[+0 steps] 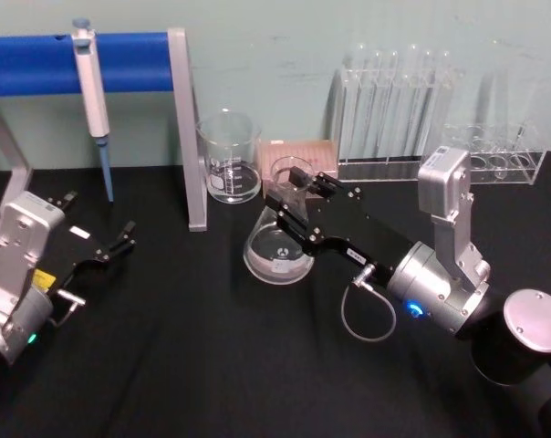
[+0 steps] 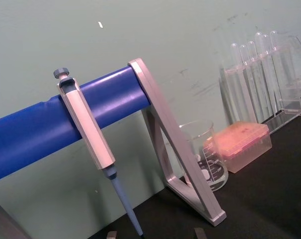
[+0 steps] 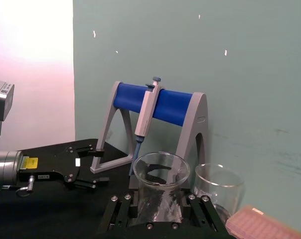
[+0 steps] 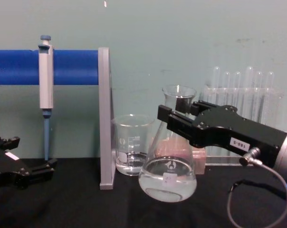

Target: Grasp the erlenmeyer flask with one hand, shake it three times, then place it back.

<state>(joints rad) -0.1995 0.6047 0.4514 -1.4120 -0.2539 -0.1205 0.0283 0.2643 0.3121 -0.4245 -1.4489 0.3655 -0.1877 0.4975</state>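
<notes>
The erlenmeyer flask [image 4: 167, 176], with a little clear liquid in it, is seen slightly tilted over the middle of the black worktop [image 1: 166, 365], just in front of the beaker [image 4: 130, 145] and the pink tip box [image 1: 298, 151]. Its neck is clamped between the jaws of the right gripper [image 4: 179, 113]. Its base is clear of the worktop. The left gripper [image 1: 113, 246] is parked at the left near the hanging pipette [image 4: 45, 80], its jaws spread and holding nothing.
</notes>
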